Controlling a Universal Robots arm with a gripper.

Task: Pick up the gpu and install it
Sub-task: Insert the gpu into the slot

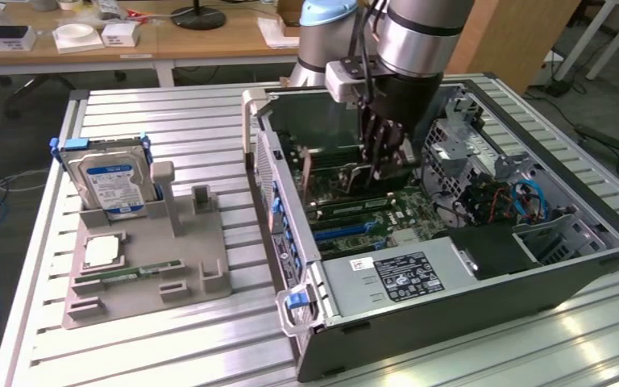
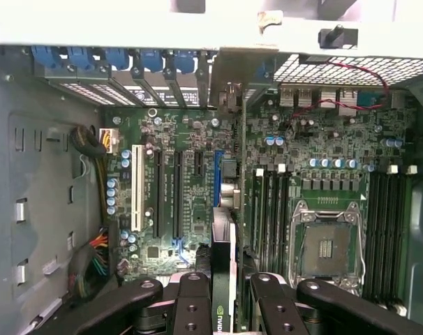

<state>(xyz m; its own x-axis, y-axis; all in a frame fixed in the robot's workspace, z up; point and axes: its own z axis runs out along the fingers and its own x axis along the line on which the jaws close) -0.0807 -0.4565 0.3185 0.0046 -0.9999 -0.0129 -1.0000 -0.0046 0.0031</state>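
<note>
While the arm reaches down into the open case (image 1: pixel 567 266), I see the gripper (image 1: pixel 380 165) low over the motherboard (image 1: pixel 358 214), its fingers (image 2: pixel 192 307) clamped on the gpu (image 2: pixel 223 279). From the wrist view the card stands on edge between the two finger pairs, its top edge running away from the camera toward the slot brackets with blue clips (image 2: pixel 114 59) at the rear of the case. It sits in line with the blue slot (image 2: pixel 217 178), beside the two black slots (image 2: pixel 166 192) and the white slot (image 2: pixel 137 199). I cannot tell whether its lower edge is seated in the slot or just above it. The empty CPU socket (image 2: pixel 330 248) lies on the card's other side, flanked by RAM slots (image 2: pixel 271 209).

In the exterior view, a grey holder (image 1: pixel 148 266) sits on the table (image 1: pixel 180 347) to the exterior view's left of the case, with a hard drive (image 1: pixel 114 181) standing upright in it.
</note>
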